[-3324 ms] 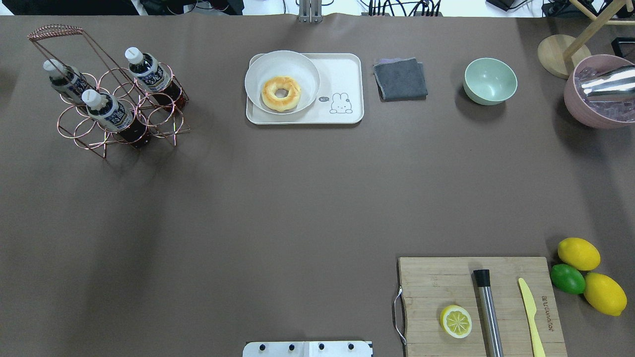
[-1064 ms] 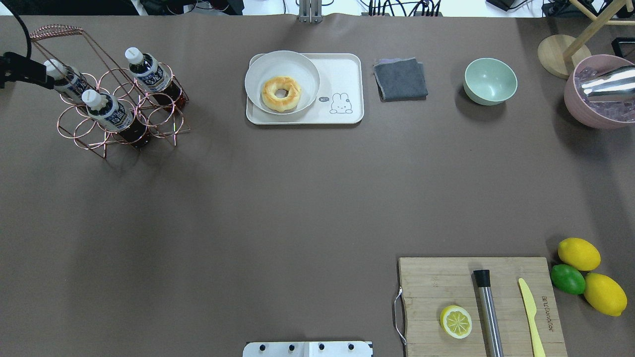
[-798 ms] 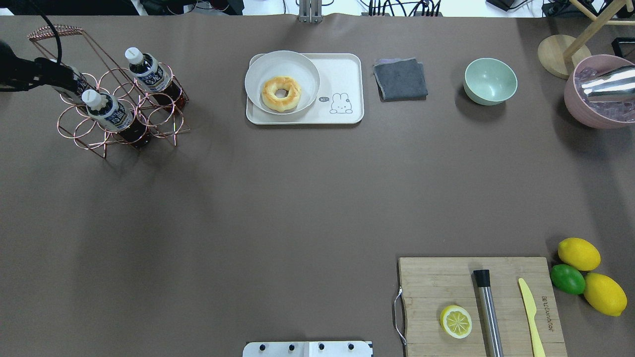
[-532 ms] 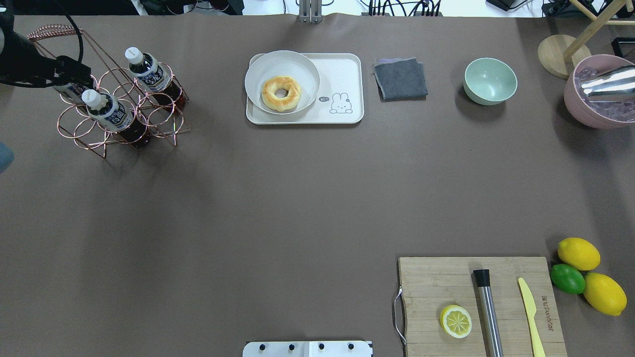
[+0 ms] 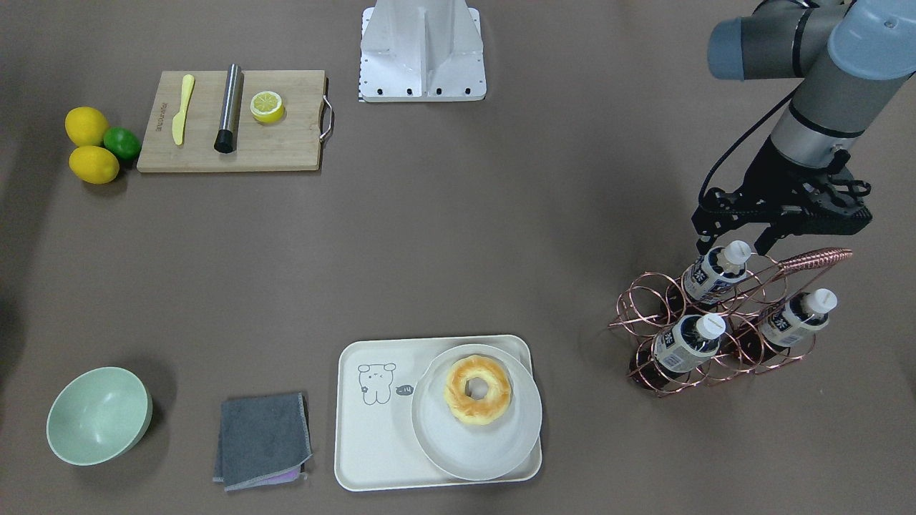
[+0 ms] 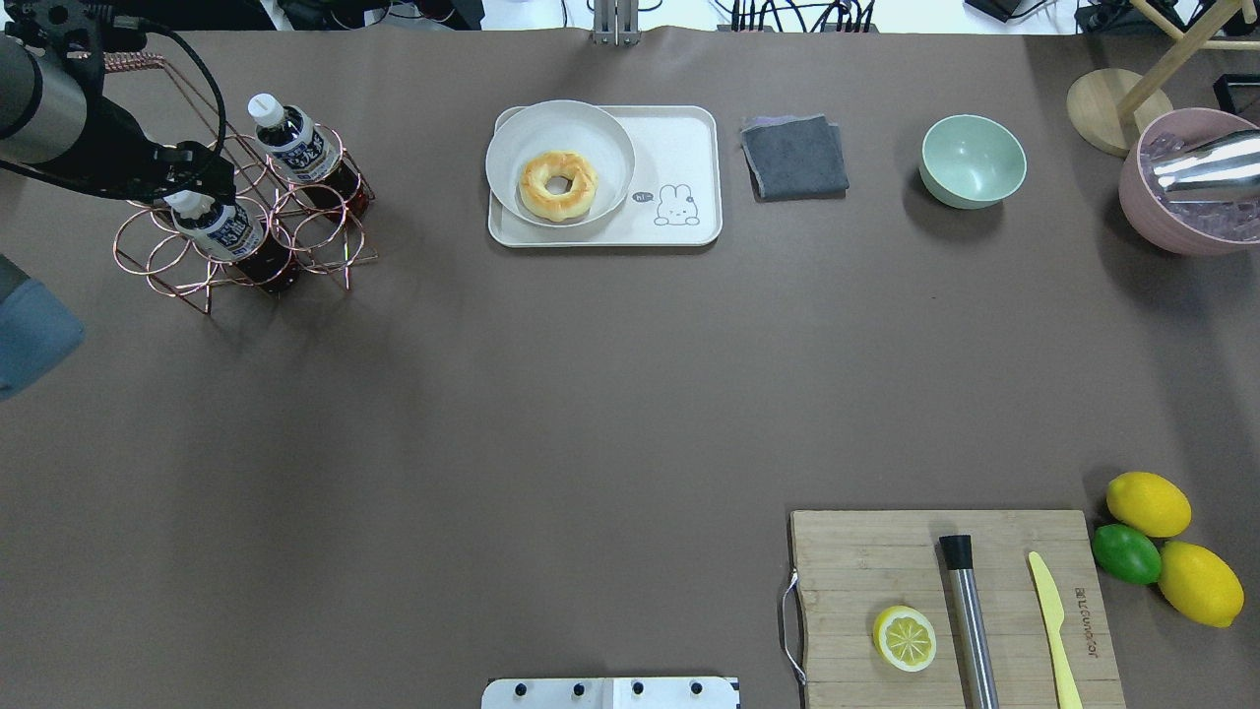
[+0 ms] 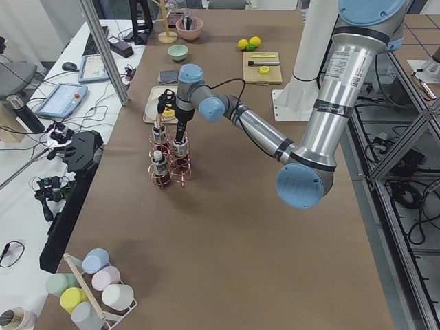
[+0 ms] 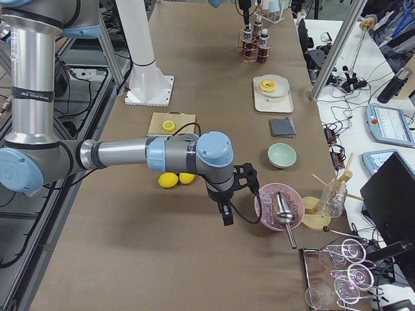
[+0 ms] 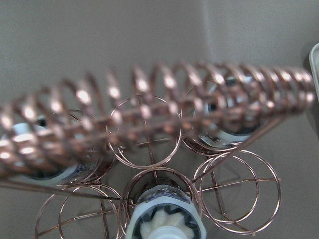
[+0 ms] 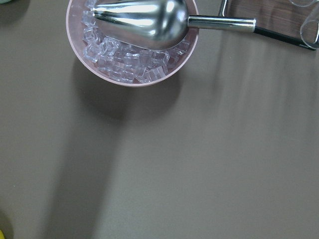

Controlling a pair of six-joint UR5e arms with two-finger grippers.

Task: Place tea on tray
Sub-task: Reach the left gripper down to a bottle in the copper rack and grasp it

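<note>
The left claw (image 5: 736,242) is hovering just above the copper wire rack (image 5: 639,304), which is standing at the far left corner of the table (image 5: 501,236). Its fingers are looking spread apart on either side of the white cap of the tea (image 5: 705,280), though it is hard to judge whether they are touching it. The tea is a small clear bottle holding dark reddish-brown liquid, and it is wearing a dark blue and white label. It is sitting in the rack ring nearest the robot. A second bottle (image 5: 680,347) and a third bottle (image 5: 787,322) of the same kind are occupying rings further back.

The tray (image 5: 372,429), cream-white with a rounded rim and a little line-drawn animal, is lying at the middle of the far edge, well apart from the rack. It is carrying a pale plate (image 5: 494,447) with a doughnut (image 5: 478,391).

The right claw (image 8: 225,214) is hanging near the table's right end beside a pink bowl of ice (image 8: 279,204). I cannot tell whether its fingers are apart or together.
</note>
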